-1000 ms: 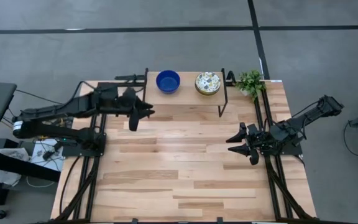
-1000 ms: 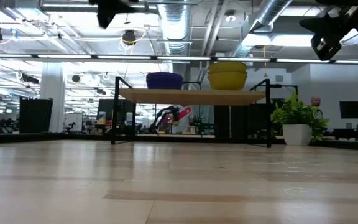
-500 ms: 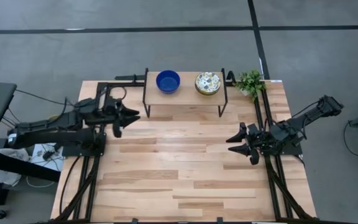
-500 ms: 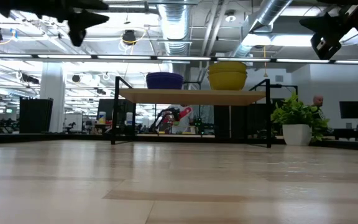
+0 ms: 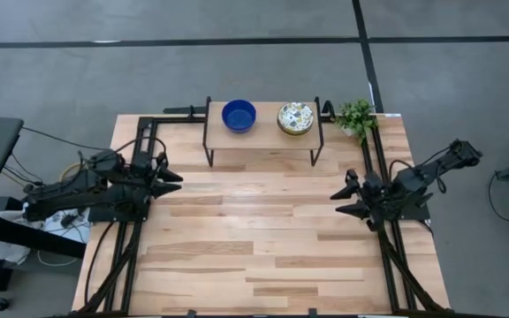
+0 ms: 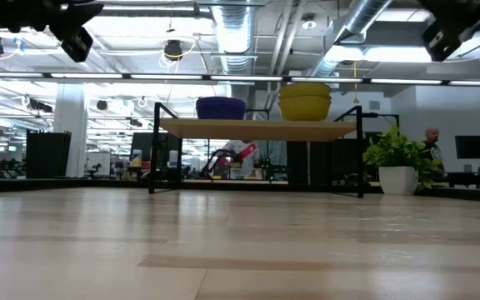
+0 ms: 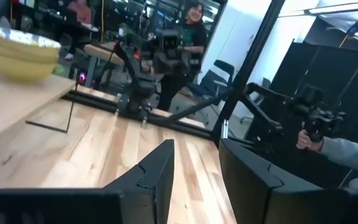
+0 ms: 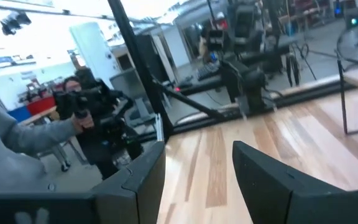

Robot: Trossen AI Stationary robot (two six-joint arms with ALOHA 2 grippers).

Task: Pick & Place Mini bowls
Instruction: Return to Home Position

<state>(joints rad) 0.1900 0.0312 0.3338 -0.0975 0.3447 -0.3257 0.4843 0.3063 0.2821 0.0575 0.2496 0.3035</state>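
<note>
Bowls are in neither claw: the left claw (image 5: pixel 173 179) and right claw (image 5: pixel 338 201) hang parted and empty over the worktop (image 5: pixel 254 247), short of the shelf (image 5: pixel 263 132) on either side. On the shelf stand a blue stack (image 5: pixel 239 115) and, beside it, a floral stack (image 5: pixel 295 117). They look glazed, rigid, slippery and chippable; best pinched across a rim. No writing is legible.

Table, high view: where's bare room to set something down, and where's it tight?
Free: the whole middle of the table, bordered by the left gripper, the right gripper and the shelf, out to the edge opposite it. Also the shelf's front strip. Crowded: the shelf's back, holding the blue bowls and patterned bowls, and the plant corner.
</note>
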